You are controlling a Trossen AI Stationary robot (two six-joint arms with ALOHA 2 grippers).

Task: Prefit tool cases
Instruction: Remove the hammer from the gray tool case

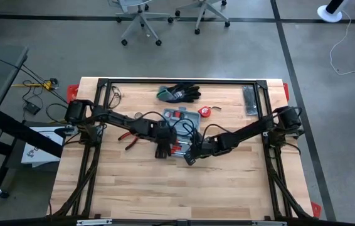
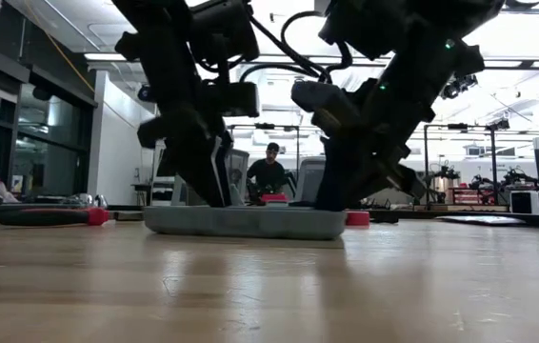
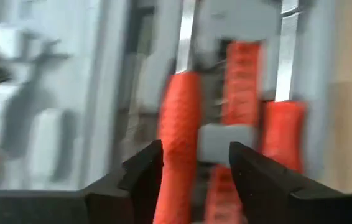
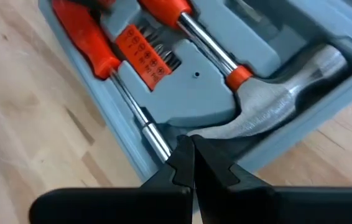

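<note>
Tool case [image 4: 325,93]: grey-blue. Screwdriver handles [image 3: 179,118]: orange-red, ribbed. Bit holder [image 4: 143,50]: orange. Hammer head [image 4: 288,99]: silver. Gloves [image 1: 179,93]: black-and-green. Table [image 1: 227,188]: pale wood grain.

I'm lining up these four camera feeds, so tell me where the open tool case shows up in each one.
High view: tool case at table centre, between the two grippers.
Low view: the low grey tray under both arms.
Left wrist view: fills the picture.
Right wrist view: fills the upper picture.
Shared landmark: the orange-handled tools inside.
</note>
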